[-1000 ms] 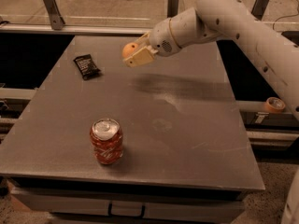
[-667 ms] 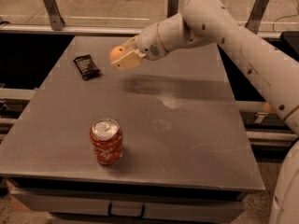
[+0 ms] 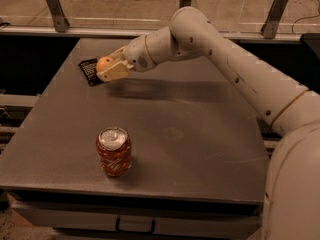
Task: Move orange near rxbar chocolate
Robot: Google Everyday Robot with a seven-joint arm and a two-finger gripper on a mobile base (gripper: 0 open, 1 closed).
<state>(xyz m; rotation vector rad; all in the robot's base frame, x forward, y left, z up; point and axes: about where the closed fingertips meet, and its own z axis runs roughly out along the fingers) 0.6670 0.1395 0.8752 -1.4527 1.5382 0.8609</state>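
The gripper [image 3: 109,69] is gripping the orange [image 3: 104,63] over the far left of the table [image 3: 200,134], just beside the rxbar [image 3: 88,69], while the can [image 3: 114,152] is standing near the front.

The white, smooth-shelled robot arm [image 3: 240,79] comes in from the right side of the flat grey table [image 3: 200,149]. Its elbow is bent above the far edge and its forearm stretches leftward. The tan two-finger gripper [image 3: 111,68] hangs above the table's far left part, its fingers [image 3: 119,72] clamped round a small round orange fruit [image 3: 103,62].
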